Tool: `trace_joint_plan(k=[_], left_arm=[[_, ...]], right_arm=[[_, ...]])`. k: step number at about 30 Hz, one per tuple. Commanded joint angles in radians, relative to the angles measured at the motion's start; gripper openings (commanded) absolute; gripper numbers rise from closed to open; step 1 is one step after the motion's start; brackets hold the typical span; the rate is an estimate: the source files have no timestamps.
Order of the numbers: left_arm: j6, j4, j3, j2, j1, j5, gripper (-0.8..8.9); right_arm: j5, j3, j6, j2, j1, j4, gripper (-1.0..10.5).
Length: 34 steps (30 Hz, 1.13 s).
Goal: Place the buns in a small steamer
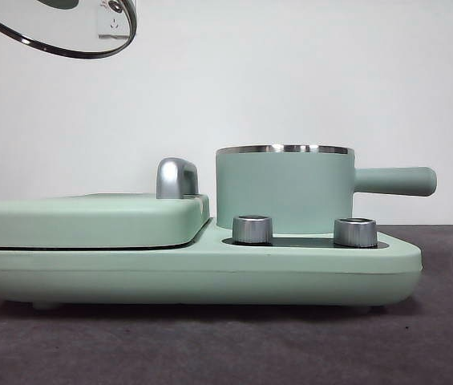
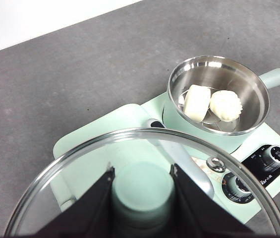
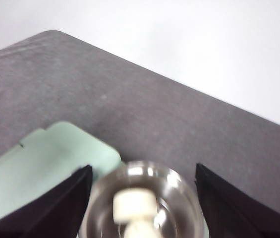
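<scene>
The small steamer (image 1: 284,186) is a mint green pot with a steel rim and a side handle, standing on the green cooker base. In the left wrist view both buns lie inside it (image 2: 214,94): the smooth pillow bun (image 2: 196,102) and the ridged shell bun (image 2: 225,105), side by side. My left gripper (image 2: 142,191) is shut on the green knob of the glass lid (image 2: 80,168) and holds it high; the lid's edge shows at the front view's top left (image 1: 66,32). My right gripper (image 3: 142,198) is open and empty above the steamer (image 3: 144,198), where a bun (image 3: 134,206) shows.
A flat mint green hinged plate (image 1: 90,220) with a chrome handle (image 1: 176,177) lies left of the steamer on the same base (image 1: 210,277). Two steel knobs (image 1: 252,228) (image 1: 355,232) stand at the base's front. The dark grey table (image 1: 210,345) surrounds it.
</scene>
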<state>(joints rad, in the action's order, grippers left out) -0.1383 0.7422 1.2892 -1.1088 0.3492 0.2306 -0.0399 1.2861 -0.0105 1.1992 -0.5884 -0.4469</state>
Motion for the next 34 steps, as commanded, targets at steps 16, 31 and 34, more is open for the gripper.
trace_joint_plan(k=[16,31,34], left_arm=[[0.046,-0.156,0.024,-0.116,0.095,0.06,0.1],[0.053,-0.614,0.024,-0.404,0.316,-0.015,0.1],[0.043,-0.706,0.024,-0.467,0.34,-0.072,0.1]], right_arm=[[-0.117,-0.522,0.082,-0.592,-0.006,-0.173,3.3],[-0.174,-0.522,0.082,-0.671,-0.005,-0.237,3.3],[-0.173,-0.522,0.082,-0.671,-0.005,-0.238,3.3]])
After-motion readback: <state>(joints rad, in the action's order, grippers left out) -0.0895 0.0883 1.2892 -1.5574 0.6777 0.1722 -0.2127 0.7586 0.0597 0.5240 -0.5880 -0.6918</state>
